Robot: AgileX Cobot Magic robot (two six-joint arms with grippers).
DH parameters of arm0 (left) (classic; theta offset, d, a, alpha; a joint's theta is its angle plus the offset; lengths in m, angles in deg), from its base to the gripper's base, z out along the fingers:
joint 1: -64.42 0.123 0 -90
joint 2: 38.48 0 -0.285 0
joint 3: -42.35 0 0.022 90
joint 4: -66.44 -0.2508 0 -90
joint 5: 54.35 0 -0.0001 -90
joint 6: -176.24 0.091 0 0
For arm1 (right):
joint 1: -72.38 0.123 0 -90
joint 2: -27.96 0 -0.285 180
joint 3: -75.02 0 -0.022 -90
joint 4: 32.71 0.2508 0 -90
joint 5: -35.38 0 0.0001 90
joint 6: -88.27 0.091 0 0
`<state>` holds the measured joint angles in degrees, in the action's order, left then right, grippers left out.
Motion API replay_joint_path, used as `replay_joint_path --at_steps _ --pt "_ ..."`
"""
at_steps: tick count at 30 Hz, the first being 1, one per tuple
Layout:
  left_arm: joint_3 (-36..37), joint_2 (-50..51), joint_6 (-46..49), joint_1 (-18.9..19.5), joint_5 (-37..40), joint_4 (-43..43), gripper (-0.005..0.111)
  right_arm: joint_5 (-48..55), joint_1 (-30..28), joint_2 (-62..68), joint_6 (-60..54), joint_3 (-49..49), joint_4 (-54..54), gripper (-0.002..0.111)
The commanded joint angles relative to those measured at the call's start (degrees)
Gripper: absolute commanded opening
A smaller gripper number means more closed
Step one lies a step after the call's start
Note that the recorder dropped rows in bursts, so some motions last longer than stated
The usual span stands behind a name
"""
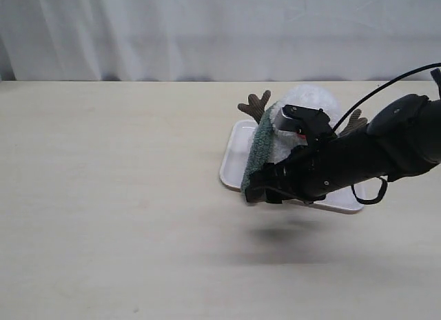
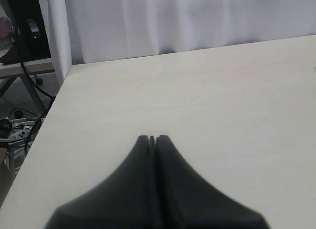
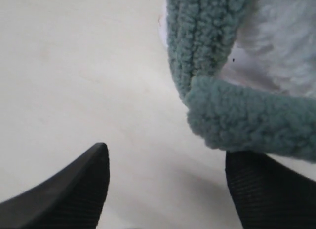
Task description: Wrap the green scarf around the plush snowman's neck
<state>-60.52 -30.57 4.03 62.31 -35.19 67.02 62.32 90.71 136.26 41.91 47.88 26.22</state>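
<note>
a: right gripper point(image 3: 167, 152) fills the bottom of its wrist frame, fingers spread wide, nothing between them. we mark it released.
b: green scarf point(image 1: 259, 149)?
a: hangs down the left side of the plush snowman point(image 1: 311, 99) on the white tray point(image 1: 233, 161), right of centre in the exterior frame. its folded end sits just beside one fingertip; we can't tell contact.
b: left gripper point(image 2: 152, 139)?
a: clenched, empty, over the table point(image 2: 222, 91).

Snowman point(image 1: 310, 99) face, neck hidden behind right arm point(image 1: 386, 144); tray point(image 1: 233, 153) partly covered.
</note>
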Motion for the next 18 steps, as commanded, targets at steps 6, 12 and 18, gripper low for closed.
replay_joint_path --at_steps 6,12,18 --pt "0.09 -0.12 -0.11 -0.59 -0.65 -0.02 0.0 -2.21 -0.19 0.16 -4.16 -0.14 3.79 0.078" --pt "0.09 -0.12 -0.11 -0.59 -0.65 -0.02 0.0 -3.09 -0.19 2.52 -4.67 -0.14 7.98 0.079" --pt "0.09 -0.12 -0.11 -0.59 -0.65 -0.02 0.0 -4.19 -0.19 5.41 -11.75 -0.14 15.54 0.079"
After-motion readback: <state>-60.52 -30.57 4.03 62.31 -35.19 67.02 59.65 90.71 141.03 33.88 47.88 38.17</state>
